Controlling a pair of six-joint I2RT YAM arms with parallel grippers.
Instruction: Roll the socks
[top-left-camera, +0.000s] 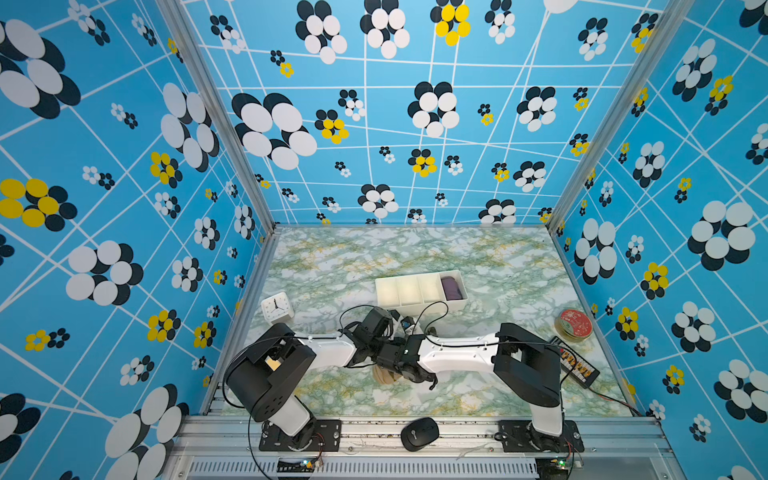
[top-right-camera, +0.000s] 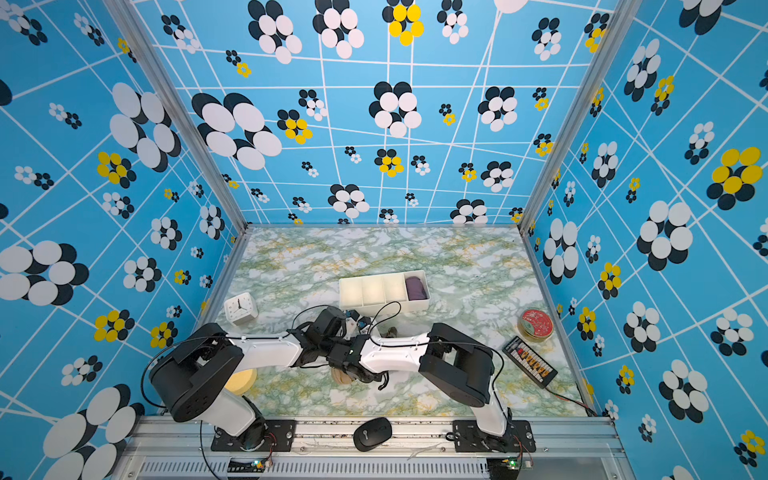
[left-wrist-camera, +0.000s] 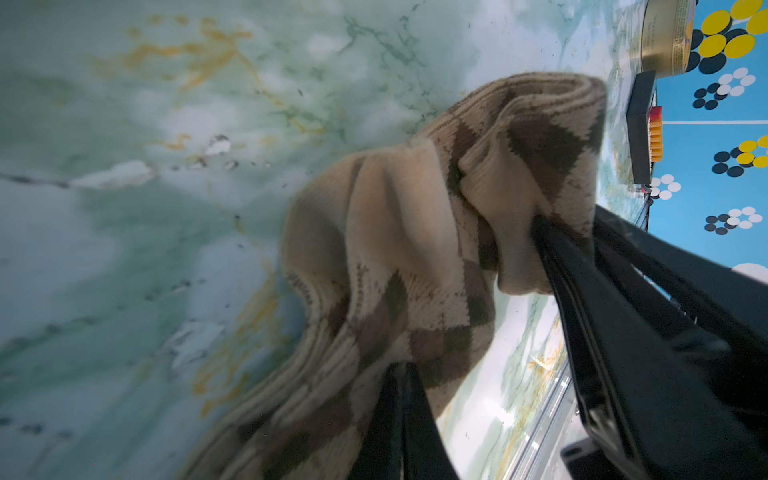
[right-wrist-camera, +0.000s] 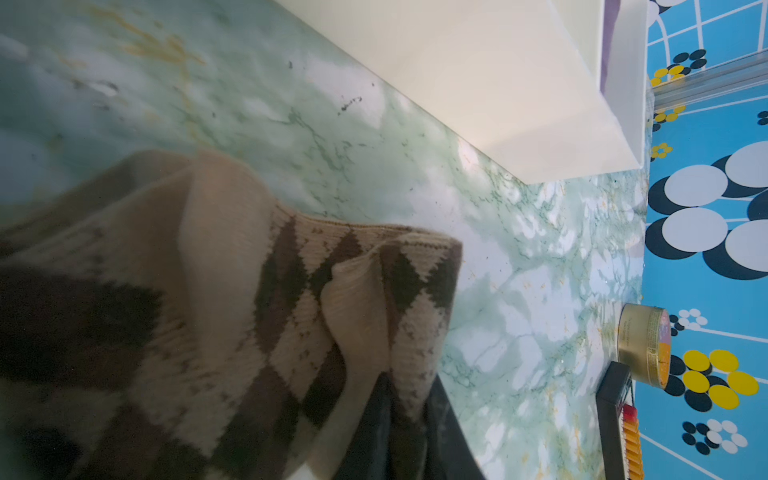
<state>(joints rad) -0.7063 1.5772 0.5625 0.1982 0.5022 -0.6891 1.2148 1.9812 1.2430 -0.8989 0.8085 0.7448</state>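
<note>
Lower centre in both top views, we see the socks (top-left-camera: 383, 376) bunched under the arms. The left gripper (left-wrist-camera: 401, 370) pinches them tight; the right gripper (right-wrist-camera: 409, 384), narrow, holds fabric too.

Your two top views sit high above the front edge of the table (top-left-camera: 478, 257) and look steeply down. They share nearly the whole scene. Each wrist camera rides close above the table. One sights along the left pincer (left-wrist-camera: 399, 374), one along the right pincer (right-wrist-camera: 401, 384). Both wrist views share the socks (left-wrist-camera: 395, 232) and the round tin (left-wrist-camera: 665, 37).
</note>
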